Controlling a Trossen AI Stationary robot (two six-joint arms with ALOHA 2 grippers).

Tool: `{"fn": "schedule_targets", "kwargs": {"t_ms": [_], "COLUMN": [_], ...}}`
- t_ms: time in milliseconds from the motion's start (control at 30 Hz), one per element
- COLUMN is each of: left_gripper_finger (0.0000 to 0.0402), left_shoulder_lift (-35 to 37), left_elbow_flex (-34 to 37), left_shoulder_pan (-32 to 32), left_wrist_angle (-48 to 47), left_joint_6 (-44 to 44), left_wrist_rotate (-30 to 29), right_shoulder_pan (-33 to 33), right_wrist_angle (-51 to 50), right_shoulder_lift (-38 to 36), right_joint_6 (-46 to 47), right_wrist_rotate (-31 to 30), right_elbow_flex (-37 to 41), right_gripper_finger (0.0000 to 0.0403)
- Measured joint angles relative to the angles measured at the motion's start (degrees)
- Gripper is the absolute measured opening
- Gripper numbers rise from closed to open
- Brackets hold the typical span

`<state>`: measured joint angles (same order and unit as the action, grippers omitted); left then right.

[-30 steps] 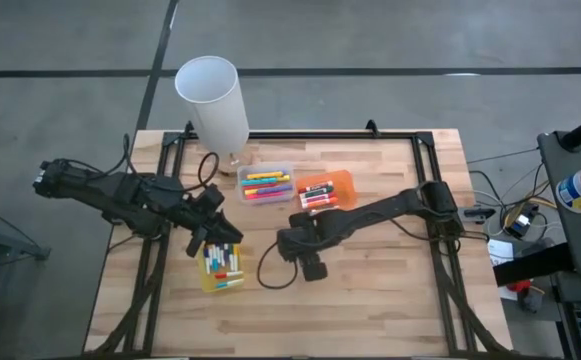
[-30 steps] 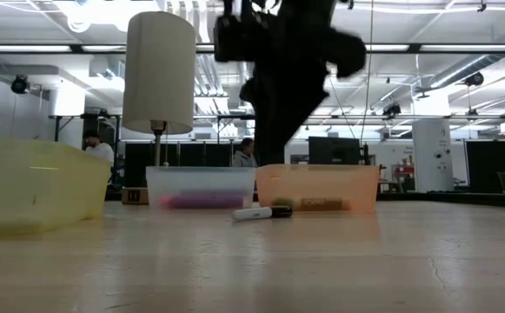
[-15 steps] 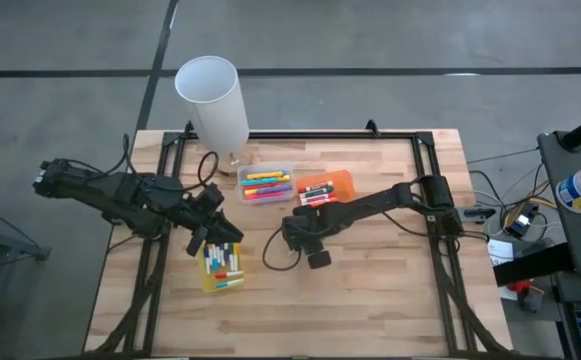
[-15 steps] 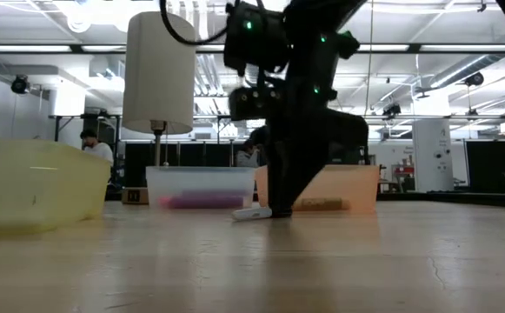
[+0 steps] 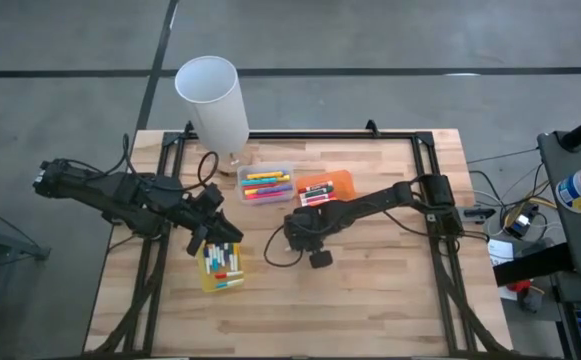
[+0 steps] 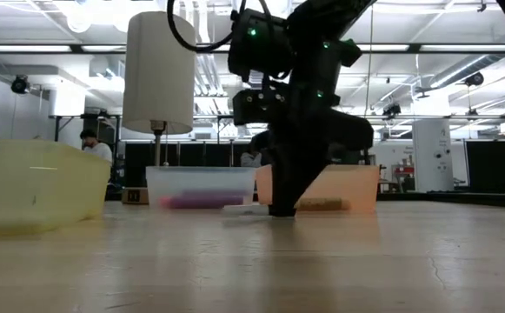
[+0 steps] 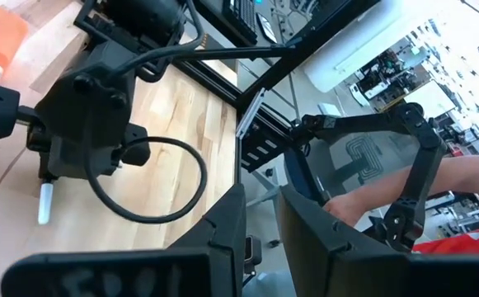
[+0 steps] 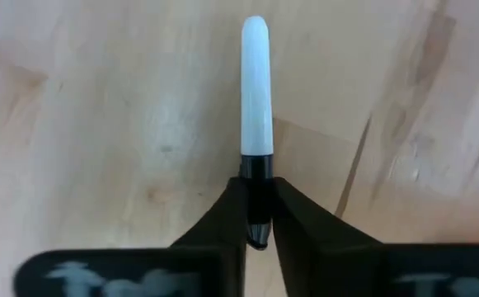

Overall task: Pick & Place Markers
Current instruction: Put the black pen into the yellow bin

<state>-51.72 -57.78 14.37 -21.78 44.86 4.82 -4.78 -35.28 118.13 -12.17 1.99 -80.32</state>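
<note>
Right end effector (image 8: 257, 223) is down at the worktop (image 5: 390, 290) near its middle, just in front of the orange tray (image 5: 342, 182), with its two fingers closed on the dark end of a white-bodied marker (image 8: 255, 91) that lies flat on the wood. To do this step well, confirm that both pads bear evenly on the barrel before lifting, since the grip sits near one end and the long white part projects to the left unsupported; raise straight up (no sideways drag across the wood), keep the marker level during transfer, and release only once it is over the chosen tray. Left end effector (image 7: 262, 216) hangs over the yellow tray (image 5: 208, 283) at the left front of the worktop, its fingers a narrow gap apart with nothing visible between them. Count, from the overhead view: three trays, namely one yellow, one orange and one clear tray (image 5: 242, 176) to the left of the orange one; one loose marker on the worktop, the one now gripped; one white lamp (image 5: 213, 98) at the rear edge. Markers inside the trays are too closely packed to count exactly, but the yellow tray appears to hold roughly a dozen, the clear one half a dozen and the orange one a few. Two people (image 6: 91, 142) are visible in the room beyond, at a distance.
</note>
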Motion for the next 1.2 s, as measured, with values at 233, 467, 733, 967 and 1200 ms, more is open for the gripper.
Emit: {"fn": "schedule_targets", "kwargs": {"t_ms": [233, 467, 733, 967, 1200], "left_gripper_finger": [0.0069, 0.0069, 0.0069, 0.0069, 0.0083], "left_shoulder_lift": [0.0, -0.09, -0.24, -0.37, -1.61], "left_elbow_flex": [0.0, 0.0, 0.0, 0.0, 0.0], "left_shoulder_pan": [0.0, 0.0, -0.07, -0.14, -0.52], "left_wrist_angle": [-0.09, -0.11, 0.73, 6.75, 12.69], "left_joint_6": [1.36, 0.02, -3.46, -5.28, -5.75], "left_wrist_rotate": [0.02, -0.38, -7.77, -15.59, -12.81], "right_shoulder_pan": [-0.08, -0.22, -0.19, -0.22, -0.36], "right_wrist_angle": [-1.39, -2.51, 2.74, 13.9, 20.83], "right_shoulder_lift": [-0.95, -9.22, -22.08, -31.66, -35.09], "right_joint_6": [7.84, 20.1, 34.29, 43.12, 43.98], "right_wrist_rotate": [0.01, 4.03, 4.02, -3.51, -6.54], "right_elbow_flex": [0.16, 0.16, -0.78, -0.96, -0.93], "right_gripper_finger": [0.0023, 0.0023, 0.0023, 0.0023, 0.0023]}}
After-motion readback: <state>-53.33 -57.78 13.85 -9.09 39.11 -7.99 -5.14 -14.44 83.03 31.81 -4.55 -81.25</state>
